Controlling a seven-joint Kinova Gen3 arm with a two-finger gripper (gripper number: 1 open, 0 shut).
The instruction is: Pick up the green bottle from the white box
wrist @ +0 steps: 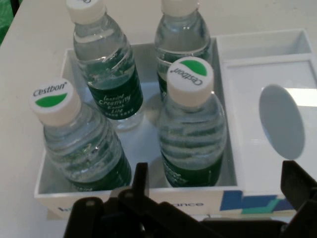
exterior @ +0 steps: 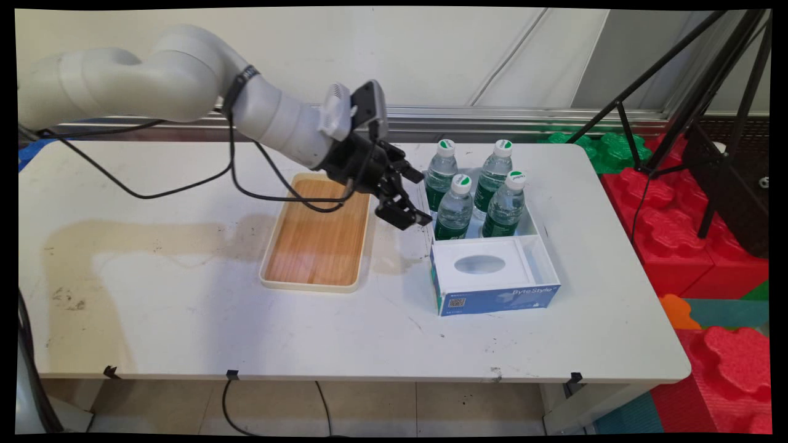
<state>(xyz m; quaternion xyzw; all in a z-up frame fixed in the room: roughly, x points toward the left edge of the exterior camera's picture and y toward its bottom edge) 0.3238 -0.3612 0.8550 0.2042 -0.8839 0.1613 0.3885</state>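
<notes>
Gripper (exterior: pixel 414 198): fingers spread wide, empty, just beside white box (exterior: pixel 534 229). Box holds four Cestbon water bottles (wrist: pixel 188 124), upright. Wooden tray (exterior: pixel 317 234) lies left.

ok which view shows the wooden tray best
The main view: the wooden tray lies whole on the table, left of the box of bottles, partly behind the gripper. The hand view shows none of it, only bottles and box.
</notes>
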